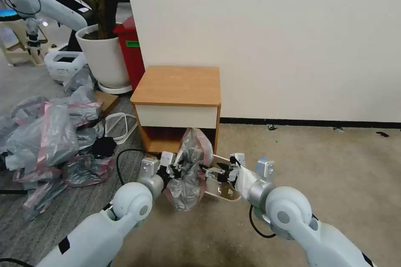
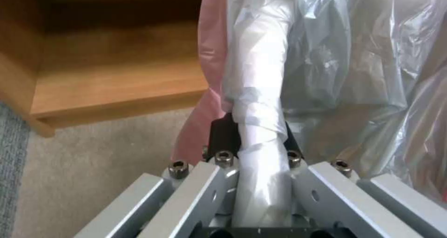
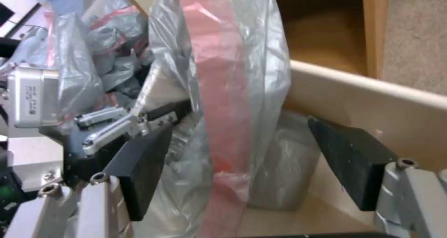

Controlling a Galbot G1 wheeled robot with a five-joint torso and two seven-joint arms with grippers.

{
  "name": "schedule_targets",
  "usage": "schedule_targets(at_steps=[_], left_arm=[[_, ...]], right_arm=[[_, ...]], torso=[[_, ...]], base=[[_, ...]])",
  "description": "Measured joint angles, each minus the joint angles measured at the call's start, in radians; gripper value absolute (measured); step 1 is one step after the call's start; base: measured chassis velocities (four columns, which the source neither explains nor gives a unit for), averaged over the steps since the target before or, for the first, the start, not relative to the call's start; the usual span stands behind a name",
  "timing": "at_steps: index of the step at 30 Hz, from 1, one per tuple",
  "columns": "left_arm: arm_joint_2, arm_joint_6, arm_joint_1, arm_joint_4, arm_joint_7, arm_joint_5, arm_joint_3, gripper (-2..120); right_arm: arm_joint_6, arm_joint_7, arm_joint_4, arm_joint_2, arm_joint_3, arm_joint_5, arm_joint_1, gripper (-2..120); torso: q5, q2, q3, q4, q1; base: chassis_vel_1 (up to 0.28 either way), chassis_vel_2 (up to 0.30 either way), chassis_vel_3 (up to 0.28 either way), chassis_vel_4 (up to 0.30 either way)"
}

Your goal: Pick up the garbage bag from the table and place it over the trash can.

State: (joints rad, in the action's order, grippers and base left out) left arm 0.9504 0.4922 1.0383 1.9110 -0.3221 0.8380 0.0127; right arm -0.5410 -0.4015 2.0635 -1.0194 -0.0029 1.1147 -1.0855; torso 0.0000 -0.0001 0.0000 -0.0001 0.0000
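The garbage bag [image 1: 189,175], crinkly grey with a pink-red band, hangs low in front of the table [image 1: 177,85], over the near-left end of the cream trash can [image 1: 223,195] on the floor. My left gripper [image 1: 175,170] is shut on a bunched fold of the bag [image 2: 261,91], its black fingers [image 2: 223,136] pinching it. My right gripper [image 1: 212,173] is open on the bag's other side. In the right wrist view its pads [image 3: 144,171] straddle the pink band [image 3: 219,91] without closing, above the trash can's rim [image 3: 372,94]. The left gripper [image 3: 116,126] shows beyond the bag.
A heap of similar grey-pink bags [image 1: 50,142] lies on the floor to the left, with a black cable [image 1: 125,158] near my left arm. A white plant pot [image 1: 104,58] and a red bin [image 1: 131,50] stand behind the table. The wall is right behind; open carpet lies to the right.
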Motion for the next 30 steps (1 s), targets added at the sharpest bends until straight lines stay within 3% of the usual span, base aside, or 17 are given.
schedule_targets(at_steps=[18, 30], left_arm=[[0.014, -0.007, -0.009, -0.013, 0.001, -0.01, 0.016, 3], [0.021, -0.01, -0.012, -0.013, 0.001, -0.012, 0.024, 3]], right_arm=[[-0.013, -0.107, -0.017, -0.026, -0.043, 0.048, 0.063, 73], [-0.016, -0.138, -0.045, -0.039, -0.064, 0.029, 0.089, 54]], torso=[[0.0, 0.0, 0.0, 0.0, 0.0], [0.0, 0.0, 0.0, 0.0001, 0.0]], base=[[0.0, 0.0, 0.0, 0.0], [0.0, 0.0, 0.0, 0.0]])
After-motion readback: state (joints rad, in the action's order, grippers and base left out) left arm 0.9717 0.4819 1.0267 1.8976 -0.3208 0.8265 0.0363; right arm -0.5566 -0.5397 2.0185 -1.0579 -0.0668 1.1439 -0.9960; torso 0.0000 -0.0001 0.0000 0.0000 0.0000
